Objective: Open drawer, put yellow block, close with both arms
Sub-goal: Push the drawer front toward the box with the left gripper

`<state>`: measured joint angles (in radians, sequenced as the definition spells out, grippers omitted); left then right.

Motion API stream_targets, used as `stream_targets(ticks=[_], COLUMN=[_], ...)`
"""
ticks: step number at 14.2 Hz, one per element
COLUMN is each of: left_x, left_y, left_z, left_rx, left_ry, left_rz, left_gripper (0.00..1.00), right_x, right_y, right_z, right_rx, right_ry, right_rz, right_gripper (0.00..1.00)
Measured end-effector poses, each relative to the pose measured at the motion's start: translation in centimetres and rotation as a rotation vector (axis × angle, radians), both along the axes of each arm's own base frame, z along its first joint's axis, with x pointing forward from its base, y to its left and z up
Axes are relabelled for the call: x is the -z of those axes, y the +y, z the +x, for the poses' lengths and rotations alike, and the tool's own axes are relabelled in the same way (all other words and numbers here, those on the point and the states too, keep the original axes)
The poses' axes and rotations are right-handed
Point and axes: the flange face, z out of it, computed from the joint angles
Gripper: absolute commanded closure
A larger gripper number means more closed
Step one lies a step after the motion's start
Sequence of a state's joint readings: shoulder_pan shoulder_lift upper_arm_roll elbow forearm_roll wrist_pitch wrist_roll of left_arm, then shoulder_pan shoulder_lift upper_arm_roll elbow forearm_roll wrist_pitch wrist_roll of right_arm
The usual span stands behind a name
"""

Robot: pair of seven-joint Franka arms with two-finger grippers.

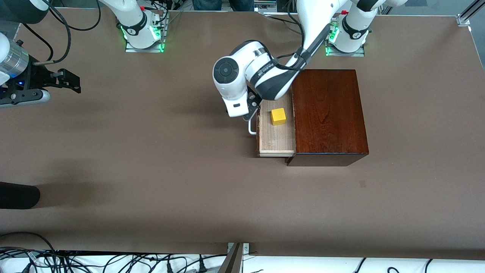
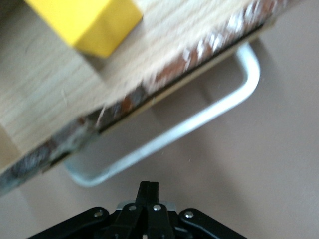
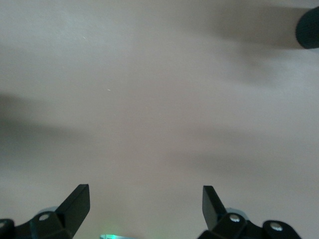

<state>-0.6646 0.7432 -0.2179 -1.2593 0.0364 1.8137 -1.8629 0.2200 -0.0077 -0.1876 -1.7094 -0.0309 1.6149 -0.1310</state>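
At the left edge of the front view, your right arm's black two-finger pincer (image 1: 70, 81) waited over the bare brown desk (image 1: 151, 170), its fingers spread wide and released, holding nothing.

In the middle of the frame, your left arm's black pincer (image 1: 253, 108) sat low just outside the white U-shaped bar handle (image 1: 251, 127). Its fingers (image 2: 148, 191) were clenched flat together on nothing; the left wrist view showed the bar apart from them, not between them.

Just right of the handle, the pale light-wood drawer tray (image 1: 276, 142) stood pulled out of the glossy reddish-brown wooden box (image 1: 327, 113), and the small bright yellow cube (image 1: 278, 116) rested on the tray floor, in the upper half of the tray.

So closing was the step in hand. You would have done well to press the clenched tips square on the dark drawer front beside the handle, push straight along the slide toward the box, and bring the right arm in to steady the box against sliding.
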Motion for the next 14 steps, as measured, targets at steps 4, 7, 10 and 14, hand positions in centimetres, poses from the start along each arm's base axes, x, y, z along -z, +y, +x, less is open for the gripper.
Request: stream_targets(ticks=[4, 7, 10, 14], left_x=[0.1, 0.1, -0.1, -0.5], left_y=[1.0, 1.2, 1.7, 3.7], left_z=[1.1, 1.3, 1.9, 2.3], left_rx=[0.001, -0.002, -0.008, 0.043], left_ry=[-0.011, -0.014, -0.021, -0.006], left_rz=[0.002, 0.003, 0.007, 0.005], left_gripper=[1.00, 1.00, 1.00, 1.00], right_x=[0.7, 0.4, -0.3, -0.9], right_y=[0.8, 1.6, 0.5, -0.3], right_z=[0.4, 0.4, -0.1, -0.4], right_rx=[-0.031, -0.056, -0.084, -0.099], right_ry=[0.013, 0.007, 0.012, 0.009], right_rz=[0.009, 0.011, 0.017, 0.022], right_gripper=[0.00, 0.00, 0.00, 0.00])
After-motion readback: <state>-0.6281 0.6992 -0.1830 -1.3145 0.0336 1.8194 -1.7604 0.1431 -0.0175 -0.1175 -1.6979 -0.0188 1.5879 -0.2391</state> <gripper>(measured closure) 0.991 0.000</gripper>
